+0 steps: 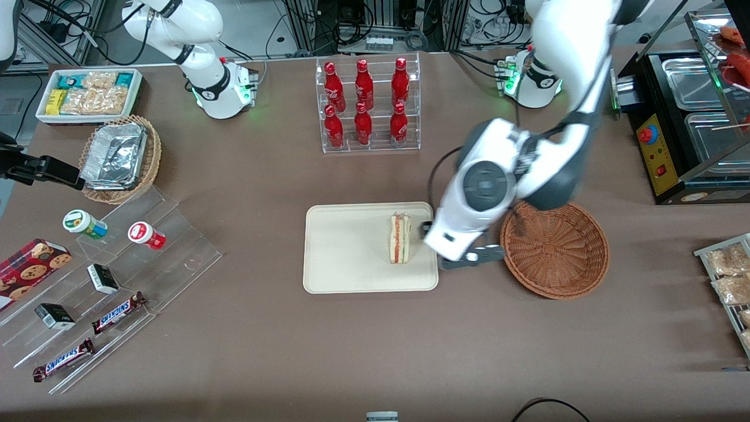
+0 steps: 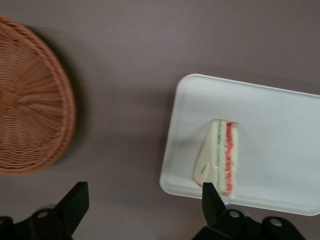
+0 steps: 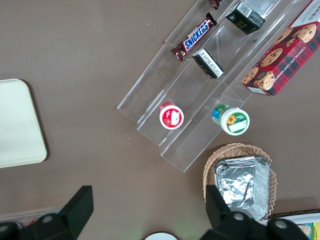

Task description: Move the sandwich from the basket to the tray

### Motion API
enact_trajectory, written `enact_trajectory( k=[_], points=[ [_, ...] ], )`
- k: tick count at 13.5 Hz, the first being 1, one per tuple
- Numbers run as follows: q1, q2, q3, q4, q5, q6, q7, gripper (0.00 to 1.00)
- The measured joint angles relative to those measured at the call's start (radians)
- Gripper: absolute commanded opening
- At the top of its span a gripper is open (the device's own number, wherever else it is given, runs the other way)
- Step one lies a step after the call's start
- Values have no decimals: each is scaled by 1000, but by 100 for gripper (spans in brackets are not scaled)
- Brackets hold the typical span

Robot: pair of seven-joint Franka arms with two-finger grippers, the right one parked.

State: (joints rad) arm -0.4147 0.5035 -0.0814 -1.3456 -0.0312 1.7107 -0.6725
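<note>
The sandwich (image 1: 400, 238) lay on the tray (image 1: 345, 258), at the tray's end nearest the basket (image 1: 554, 250), its red and green filling stripes facing up. In the left wrist view the sandwich (image 2: 220, 157) sat close to the tray's (image 2: 280, 130) rim, free of any contact. The gripper (image 1: 435, 241) hung above the counter (image 1: 375, 346) between the tray's edge and the basket, just beside the sandwich. Its two fingers (image 2: 74, 202) stood spread wide apart and gripped nothing; one fingertip overlapped the sandwich's corner in the wrist view, though whether it touched could not be told. The reddish-brown wicker basket (image 2: 30, 100) held nothing and stood on the counter close to the tray, with a strip of bare brown surface between them.

Farther from the front camera than the tray stood a clear acrylic rack (image 1: 368, 105) holding six red bottles. Toward the parked arm's end of the counter lay a tan wicker basket with foil containers (image 1: 120, 158), a white bin of snack packets (image 1: 89, 94), and a stepped clear display (image 1: 111, 287) carrying Snickers bars (image 1: 119, 312), two small lidded cups and a cookie box (image 1: 29, 271).
</note>
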Motion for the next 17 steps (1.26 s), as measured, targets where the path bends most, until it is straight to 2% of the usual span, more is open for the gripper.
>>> enact_trajectory(
  k=[4, 8, 12, 17],
  points=[
    [176, -87, 3, 0, -9, -122, 148, 100],
    [310, -162, 5, 0, -11, -238, 400, 100],
    [360, -260, 9, -1, 47, -295, 501, 100],
    [387, -430, 24, -83, 65, -379, 513, 100]
  ],
)
